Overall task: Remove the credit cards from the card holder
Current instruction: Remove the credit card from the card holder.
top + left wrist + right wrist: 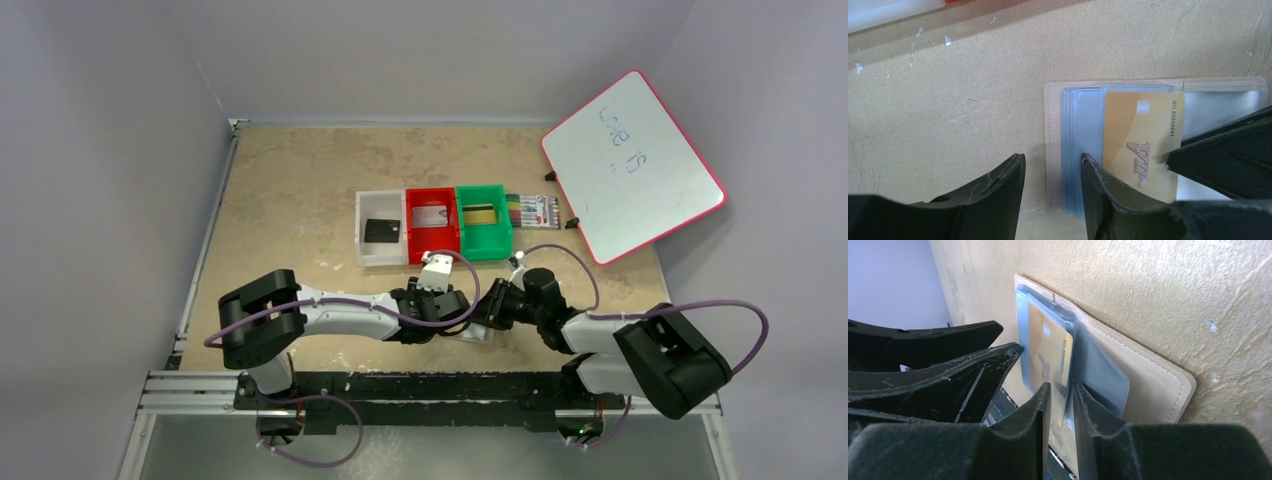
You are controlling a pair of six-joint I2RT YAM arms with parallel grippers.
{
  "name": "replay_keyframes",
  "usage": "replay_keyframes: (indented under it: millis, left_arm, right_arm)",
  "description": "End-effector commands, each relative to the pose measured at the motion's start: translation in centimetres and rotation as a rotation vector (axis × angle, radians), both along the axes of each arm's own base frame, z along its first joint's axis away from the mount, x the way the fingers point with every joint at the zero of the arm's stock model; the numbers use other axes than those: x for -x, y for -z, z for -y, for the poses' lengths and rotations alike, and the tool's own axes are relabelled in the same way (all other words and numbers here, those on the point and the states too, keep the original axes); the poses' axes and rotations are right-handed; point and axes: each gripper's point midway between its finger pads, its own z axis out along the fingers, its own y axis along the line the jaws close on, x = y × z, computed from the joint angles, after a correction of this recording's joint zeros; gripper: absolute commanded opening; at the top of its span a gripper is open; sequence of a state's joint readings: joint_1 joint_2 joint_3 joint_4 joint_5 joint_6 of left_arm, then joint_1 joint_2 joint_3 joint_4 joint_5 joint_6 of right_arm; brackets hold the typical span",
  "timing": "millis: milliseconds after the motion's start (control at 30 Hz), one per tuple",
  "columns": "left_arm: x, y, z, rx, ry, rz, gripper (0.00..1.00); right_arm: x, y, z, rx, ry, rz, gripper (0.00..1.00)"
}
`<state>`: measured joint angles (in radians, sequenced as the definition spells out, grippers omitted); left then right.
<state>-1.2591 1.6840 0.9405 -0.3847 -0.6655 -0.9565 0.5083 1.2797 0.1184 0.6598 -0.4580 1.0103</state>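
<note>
Card holder (1053, 125) edge is being straddled by spread left gripper (1052, 160); gold card (1133, 130), at gripper's 1 o'clock, is being bracketed by narrowly parted right gripper (1061, 390).

Plain grey walls (100, 150) close in on the left, far and right of a scuffed tan worktop (290, 200). A metal rail (190, 390) runs along its near edge.

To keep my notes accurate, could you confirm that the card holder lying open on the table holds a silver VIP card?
Not quite: the VIP card is gold, not silver, as the left wrist view shows. Otherwise right: the card holder lies open on the table and holds that card.
</note>
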Motion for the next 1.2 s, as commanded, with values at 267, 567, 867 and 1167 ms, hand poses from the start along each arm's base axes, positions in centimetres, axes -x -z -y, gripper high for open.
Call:
replay_keyframes:
  millis: [267,567,867,1167]
  left_arm:
    - [-0.1,-1.7,0.8,0.027,0.038,0.018,0.45]
    - [0.0,-2.0,1.3,0.039,0.056,0.028,0.45]
    - [0.0,-2.3,1.6,0.045,0.062,0.037,0.46]
    - [0.2,-1.1,1.6,0.011,0.076,0.014,0.45]
  right_arm:
    - [-0.4,-0.9,0.0,-0.035,0.022,0.032,0.02]
    - [-0.4,-0.1,-0.3,-0.052,0.025,0.0,0.16]
    - [-0.6,-0.4,-0.9,-0.088,0.005,0.006,0.14]
    - [-0.9,-0.9,-1.5,-0.111,-0.019,0.021,0.15]
